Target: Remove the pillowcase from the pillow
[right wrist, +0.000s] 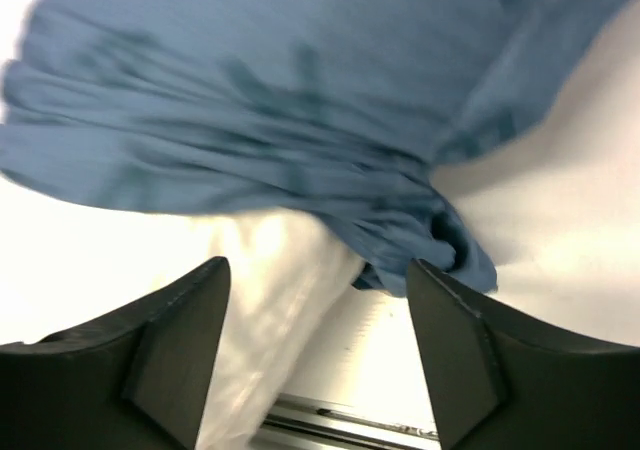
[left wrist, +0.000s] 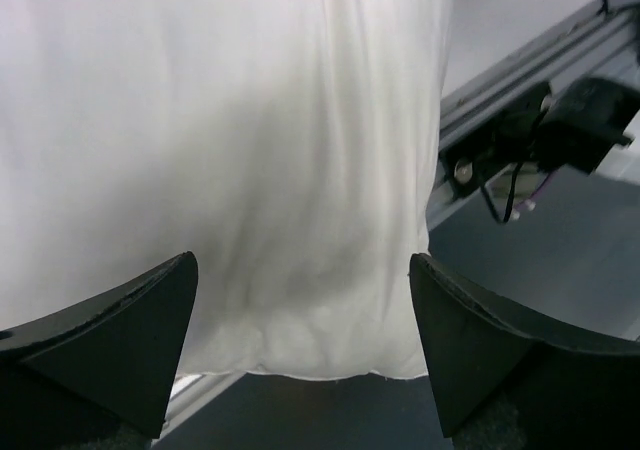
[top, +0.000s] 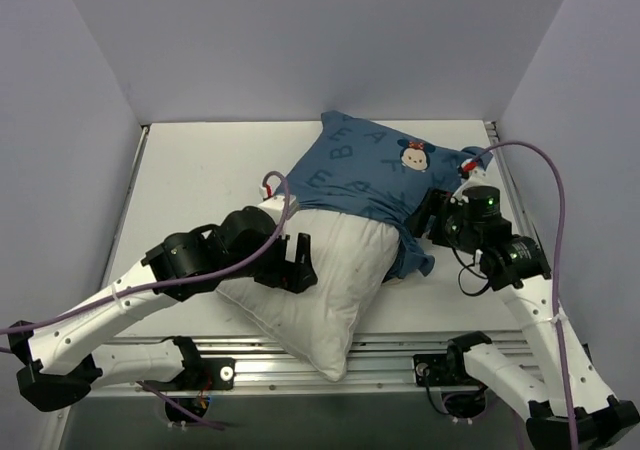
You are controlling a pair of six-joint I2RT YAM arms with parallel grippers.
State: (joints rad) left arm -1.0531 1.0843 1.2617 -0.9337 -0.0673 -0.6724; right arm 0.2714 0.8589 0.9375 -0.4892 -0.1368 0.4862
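Beside the pillow's (top: 320, 290) right flank, your right gripper (right wrist: 318, 265) stood with its fingers apart and nothing between them, just short of the bunched hem of the pillowcase (top: 370, 170); that hem lay straight ahead of the fingers, gathered into a dark knot of folds against the pillow's right side. On the pillow's left flank, your left gripper (left wrist: 302, 265) was spread wide too, clamped on nothing, with the bare white cover filling the gap beyond its fingertips. The pillow's long axis ran from far to near, slanting a little; its near corner overhung the front rail of the table (top: 200, 170). The case covered only the pillow's far half, so I judged it had to slide off toward the far end; your right arm was the nearer one to the hem. The pillowcase looked soft and creased, dark blue with darker letters and a mouse face with a red bow; the pillow looked plump and white.
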